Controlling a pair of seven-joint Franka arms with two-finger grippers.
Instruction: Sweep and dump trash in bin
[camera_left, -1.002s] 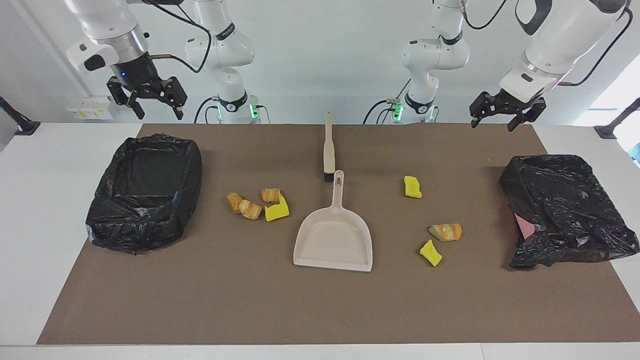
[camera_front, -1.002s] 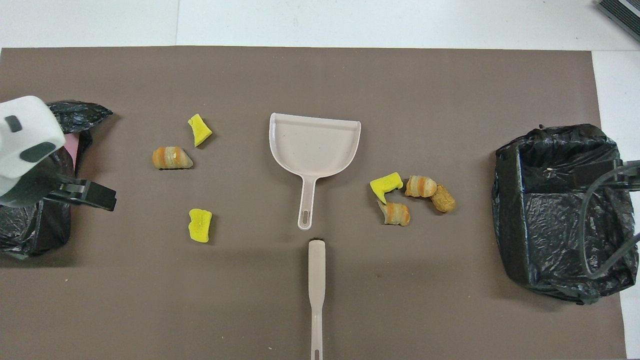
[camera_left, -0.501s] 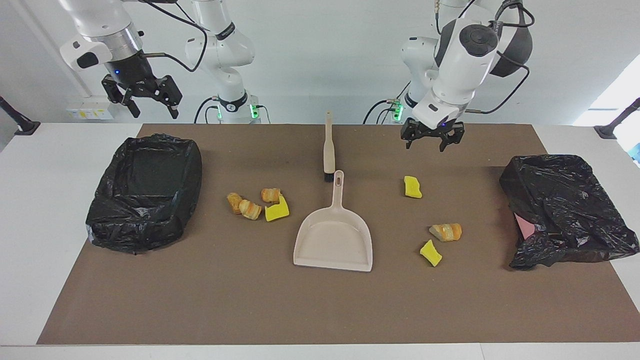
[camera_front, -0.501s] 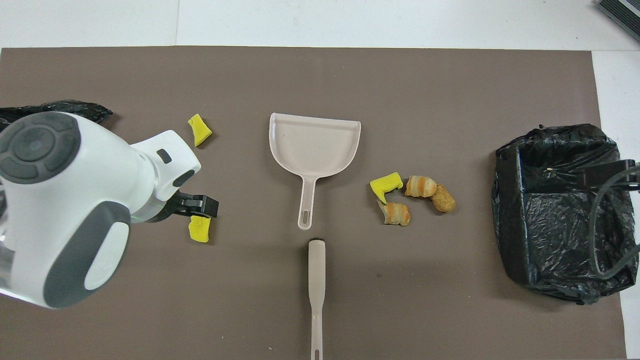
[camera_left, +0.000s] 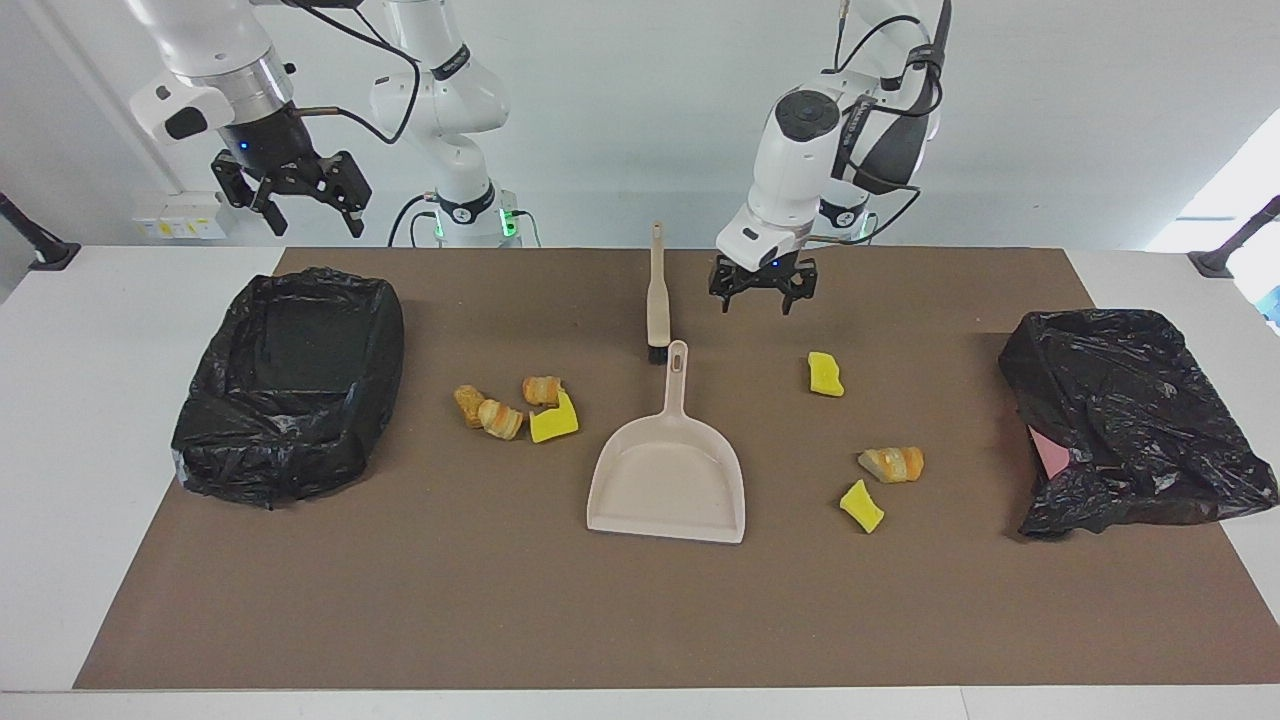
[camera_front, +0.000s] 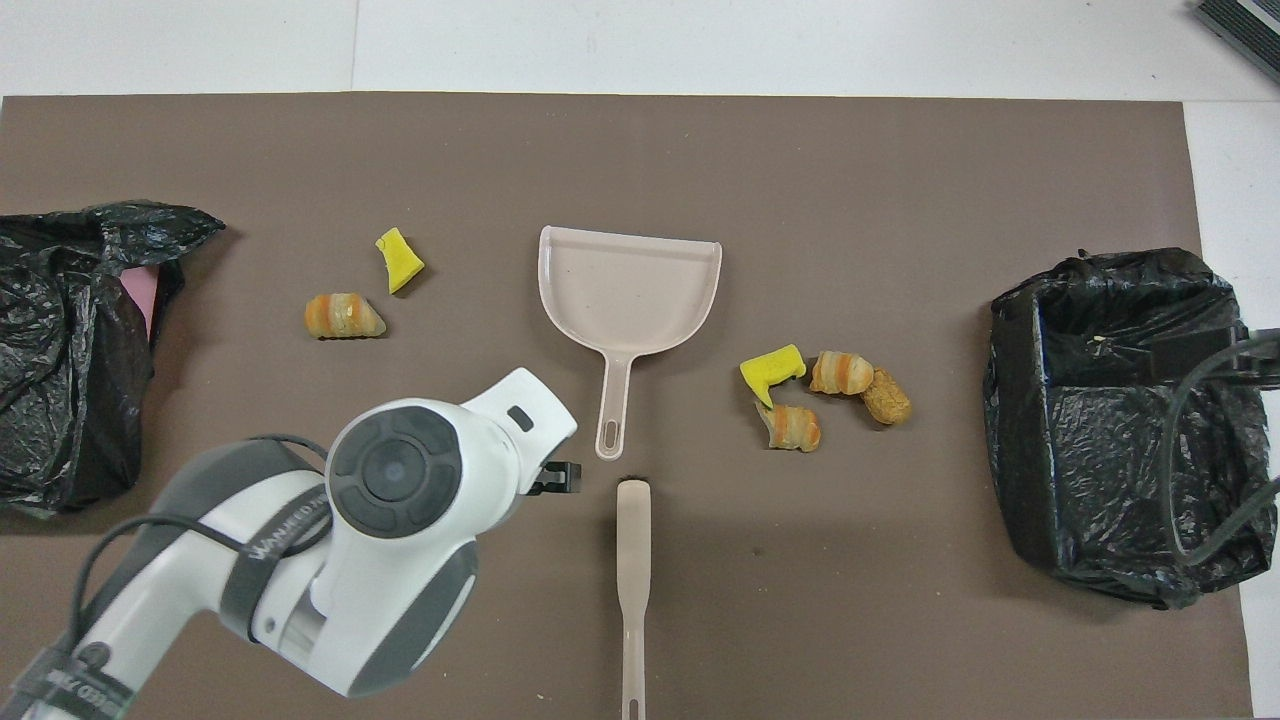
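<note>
I count the trash in two clusters on the brown mat: four pieces, two striped bread-like chunks, one plain brown nugget and one yellow wedge, lie bunched and touching toward the right arm's end, beside the dustpan; toward the left arm's end I see two yellow wedges and one striped chunk, but from overhead the left arm covers the wedge nearest the robots, so only six pieces show there; the dustpan lies flat mid-mat, its long axis running toward and away from the robots, handle pointing at them and open mouth pointing away; the brush lies in line with it, nearer the robots, bristle head just short of the handle tip, and overhead its thin handle end runs right to the picture's bottom edge; the left pincer hangs spread and empty over bare mat beside the brush, toward the left arm's end; overhead I can only make out one black fingertip past the wrist housing; the right pincer waits spread and empty, high above the bench edge near the open black-lined bin, with its cable crossing the bin overhead; a second bin at the left arm's end has its bag collapsed over it, a pink patch showing; the mat is bare between the dustpan's mouth and the mat's edge away from the robots.
</note>
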